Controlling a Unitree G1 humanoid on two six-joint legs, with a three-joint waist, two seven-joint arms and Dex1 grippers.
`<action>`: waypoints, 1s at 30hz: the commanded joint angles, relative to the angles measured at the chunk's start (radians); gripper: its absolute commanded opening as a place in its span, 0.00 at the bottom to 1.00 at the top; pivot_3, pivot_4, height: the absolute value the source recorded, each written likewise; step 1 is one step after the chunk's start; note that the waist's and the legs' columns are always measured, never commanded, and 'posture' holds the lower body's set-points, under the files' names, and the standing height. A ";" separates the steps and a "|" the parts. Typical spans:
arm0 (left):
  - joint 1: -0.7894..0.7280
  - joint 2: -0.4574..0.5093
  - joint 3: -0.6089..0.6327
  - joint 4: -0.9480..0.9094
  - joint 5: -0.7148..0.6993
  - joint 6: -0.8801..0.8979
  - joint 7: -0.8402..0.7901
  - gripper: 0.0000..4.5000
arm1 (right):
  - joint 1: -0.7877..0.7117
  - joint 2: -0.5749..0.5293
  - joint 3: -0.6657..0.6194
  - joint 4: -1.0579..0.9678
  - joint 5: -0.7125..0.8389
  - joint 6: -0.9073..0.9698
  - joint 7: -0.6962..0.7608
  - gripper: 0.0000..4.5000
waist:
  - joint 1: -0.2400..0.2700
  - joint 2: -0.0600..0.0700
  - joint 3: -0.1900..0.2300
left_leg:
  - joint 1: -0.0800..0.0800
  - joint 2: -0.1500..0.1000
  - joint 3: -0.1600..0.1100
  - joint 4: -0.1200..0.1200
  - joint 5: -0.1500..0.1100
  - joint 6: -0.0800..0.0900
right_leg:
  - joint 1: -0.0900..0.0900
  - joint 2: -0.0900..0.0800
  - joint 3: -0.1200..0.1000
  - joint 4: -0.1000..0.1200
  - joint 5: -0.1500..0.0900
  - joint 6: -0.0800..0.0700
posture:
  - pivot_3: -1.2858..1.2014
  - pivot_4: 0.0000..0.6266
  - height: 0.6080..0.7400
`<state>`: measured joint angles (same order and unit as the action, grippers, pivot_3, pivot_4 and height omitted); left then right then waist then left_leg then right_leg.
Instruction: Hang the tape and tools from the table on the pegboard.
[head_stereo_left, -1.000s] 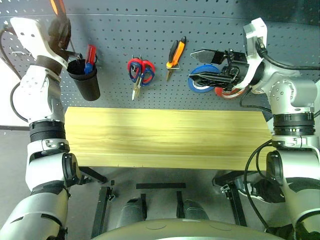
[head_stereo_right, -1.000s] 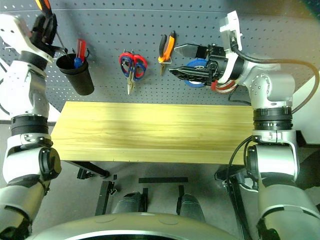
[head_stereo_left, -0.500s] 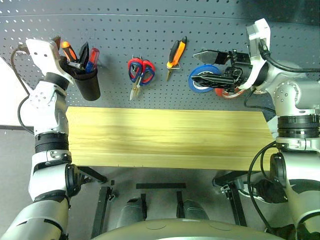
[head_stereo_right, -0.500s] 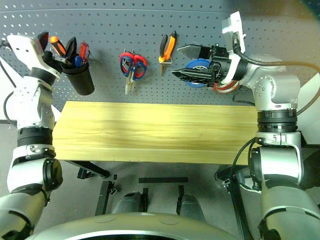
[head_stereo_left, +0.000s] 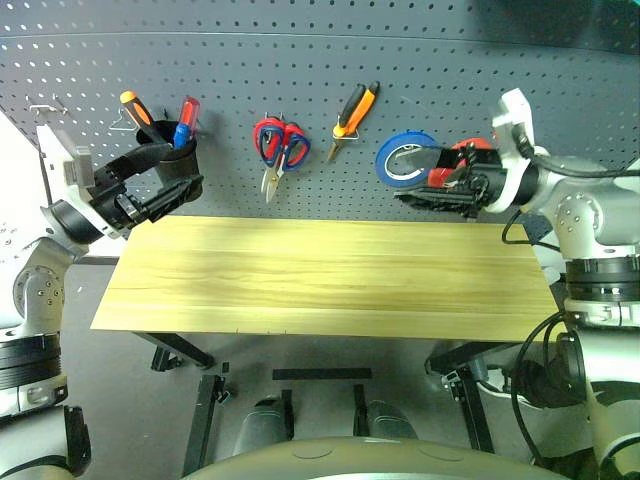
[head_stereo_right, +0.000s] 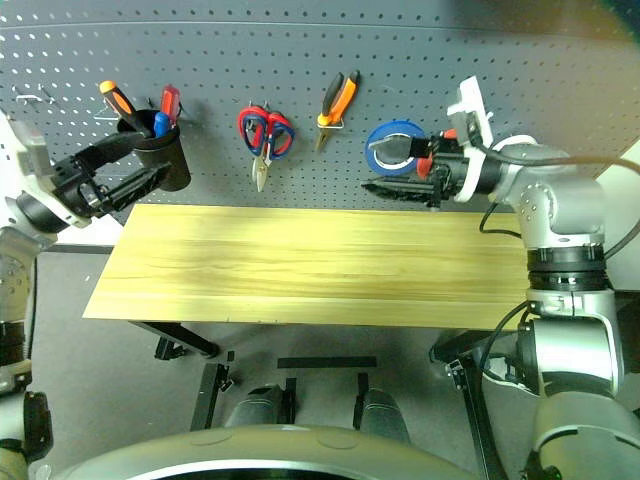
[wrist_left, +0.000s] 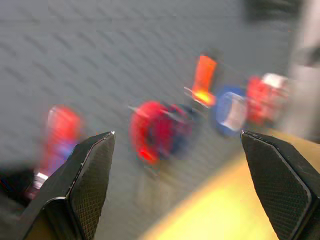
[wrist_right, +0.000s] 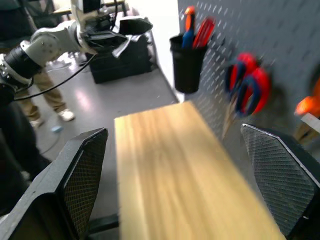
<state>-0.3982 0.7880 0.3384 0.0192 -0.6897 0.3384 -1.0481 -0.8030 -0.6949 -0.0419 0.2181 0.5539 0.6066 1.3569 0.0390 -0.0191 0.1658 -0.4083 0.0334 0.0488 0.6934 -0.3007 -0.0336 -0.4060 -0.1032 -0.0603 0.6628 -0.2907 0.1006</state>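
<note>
- left gripper (head_stereo_left: 190, 172): jaws spread wide, empty, hanging at the table's (head_stereo_left: 320, 280) left end, right in front of the black cup (head_stereo_right: 178, 170) on the pegboard (head_stereo_left: 300, 40)
- right gripper (head_stereo_left: 405, 177): jaws spread wide, empty, level, aimed at 9 o'clock across the blue roll (head_stereo_left: 385, 160)
- screwdriver (head_stereo_left: 135, 108): stands in the cup, at 11 o'clock from the left gripper and just above it; left arm far nearer; long axis tilted, handle toward 11 o'clock, tip down in the cup
- pliers (head_stereo_left: 354, 108): hung between the grippers, at 10 o'clock from the right one, which is nearer; handles toward 1 o'clock, nose toward 7
- tabletop carries nothing, so hanging looks done
- the white tape and black scissors I can't pick out, maybe hidden behind the grippers
</note>
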 joint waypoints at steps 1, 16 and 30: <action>0.102 0.005 -0.042 -0.019 0.034 -0.026 -0.088 0.93 | 0.045 -0.006 0.009 -0.041 -0.011 -0.029 0.008 1.00 | 0.002 0.002 -0.006 | 0.000 0.000 0.000 0.001 0.000 0.000 | 0.001 0.000 0.000 0.000 0.000 0.000 | 0.56 0.09 0.94; 0.149 -0.060 -0.088 0.018 0.113 -0.071 -0.144 0.93 | 0.099 0.034 0.042 -0.019 -0.054 -0.116 -0.010 1.00 | 0.001 0.001 -0.020 | 0.001 0.000 0.001 0.003 -0.001 0.002 | 0.001 0.001 0.002 0.001 0.000 0.000 | 0.57 0.12 0.94; 0.155 -0.065 -0.064 -0.002 0.124 -0.061 -0.122 0.93 | 0.061 0.043 0.047 0.024 -0.065 -0.137 -0.009 1.00 | 0.002 0.001 -0.020 | 0.001 0.000 0.000 0.003 -0.002 0.003 | 0.001 0.000 0.002 0.001 0.000 0.000 | 0.58 0.09 0.94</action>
<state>-0.3418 0.7230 0.2499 0.0332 -0.5685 0.2912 -1.1738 -0.7143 -0.6478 0.0252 0.2425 0.4906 0.4885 1.3426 0.0407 -0.0176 0.1455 -0.4076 0.0334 0.0491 0.6963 -0.3023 -0.0306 -0.4050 -0.1027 -0.0580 0.6640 -0.2908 0.1006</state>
